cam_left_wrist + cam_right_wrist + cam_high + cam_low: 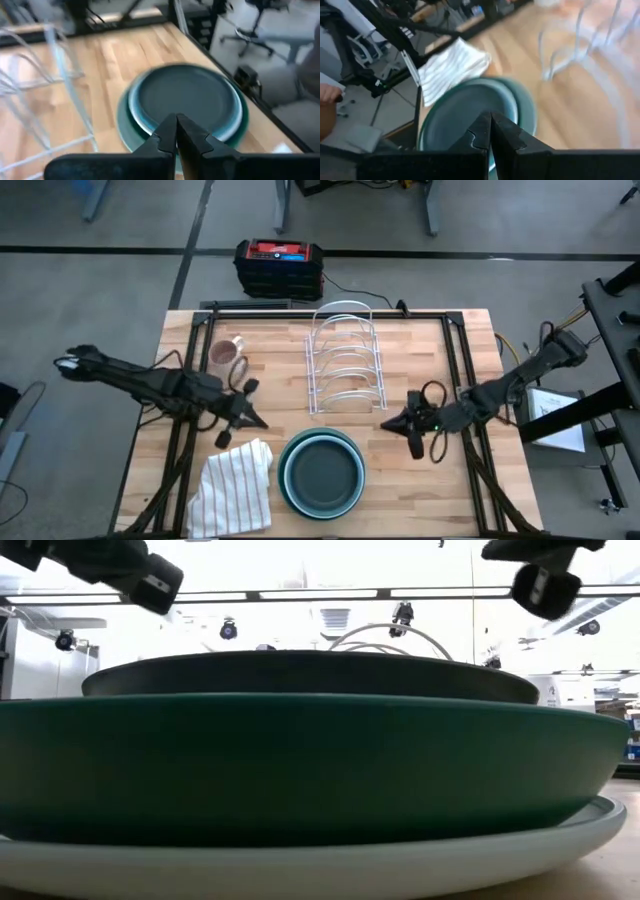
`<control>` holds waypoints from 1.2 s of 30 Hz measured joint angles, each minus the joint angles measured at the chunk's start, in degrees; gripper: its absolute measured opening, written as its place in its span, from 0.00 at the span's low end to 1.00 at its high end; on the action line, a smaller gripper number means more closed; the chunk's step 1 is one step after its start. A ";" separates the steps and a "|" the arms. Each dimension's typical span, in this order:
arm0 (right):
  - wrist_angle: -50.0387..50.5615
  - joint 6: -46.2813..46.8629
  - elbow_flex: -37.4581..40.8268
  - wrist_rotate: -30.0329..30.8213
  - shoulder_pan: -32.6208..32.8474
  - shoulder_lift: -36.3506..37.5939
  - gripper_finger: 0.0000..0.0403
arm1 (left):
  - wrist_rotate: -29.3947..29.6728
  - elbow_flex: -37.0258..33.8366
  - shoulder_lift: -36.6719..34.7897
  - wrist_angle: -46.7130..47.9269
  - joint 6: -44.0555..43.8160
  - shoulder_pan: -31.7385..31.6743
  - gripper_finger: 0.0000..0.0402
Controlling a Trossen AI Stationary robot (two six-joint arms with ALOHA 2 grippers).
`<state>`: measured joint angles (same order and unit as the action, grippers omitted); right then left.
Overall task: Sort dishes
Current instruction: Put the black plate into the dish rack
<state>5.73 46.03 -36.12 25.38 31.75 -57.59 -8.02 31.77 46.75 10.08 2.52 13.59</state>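
The dishes (320, 472) are stacked near the table's front edge: a dark plate (300, 675) on top, a dark green one (300, 770) under it, and a pale plate (300, 870) at the bottom on the wood. My left gripper (263, 423) hovers shut just left of the stack and above the table, pointing toward it (176, 131). My right gripper (385, 424) hovers shut to the stack's right, also pointing toward it (490, 125). Neither touches a plate.
A wire dish rack (345, 365) stands behind the stack at the table's middle. A cup (228, 355) sits at the far left. A white striped cloth (235, 485) lies left of the stack. A red and black box (278, 265) stands beyond the far edge.
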 joint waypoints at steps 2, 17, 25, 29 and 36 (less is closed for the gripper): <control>-0.18 5.50 0.00 -0.04 1.41 -2.69 0.00 | -0.36 -0.01 2.47 0.01 0.00 1.52 0.00; -0.65 27.55 -4.07 -1.36 5.27 -20.95 0.00 | -1.46 0.10 19.68 -8.76 1.20 6.64 0.00; 1.54 32.61 -10.55 -1.48 5.09 -29.76 0.00 | -1.41 0.03 26.96 -17.22 1.73 6.62 0.00; 3.10 35.26 -12.03 -1.34 4.77 -32.74 0.00 | -1.37 0.02 30.70 -20.64 2.00 6.61 0.00; 3.04 35.30 -13.07 -1.43 3.80 -35.80 0.00 | -1.34 0.11 37.06 -25.31 4.52 6.57 0.00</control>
<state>8.77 81.33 -49.19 23.95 35.55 -93.39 -9.36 31.88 83.81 -15.23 7.05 20.16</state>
